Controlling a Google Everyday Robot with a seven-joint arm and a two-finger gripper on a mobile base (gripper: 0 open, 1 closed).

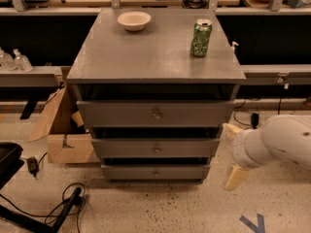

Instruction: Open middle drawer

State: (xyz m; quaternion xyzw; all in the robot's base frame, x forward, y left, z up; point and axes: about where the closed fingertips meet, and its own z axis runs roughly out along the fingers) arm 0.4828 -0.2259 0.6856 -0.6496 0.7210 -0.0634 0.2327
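Hand hangs spread wide and holding nothing, low by the right side of the cabinet, just beside the middle drawer, second front down, its round knob untouched.

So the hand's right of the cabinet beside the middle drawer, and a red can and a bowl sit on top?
The can is green, not red, per the camera view. Otherwise right: hand beside the middle drawer, bowl on top.
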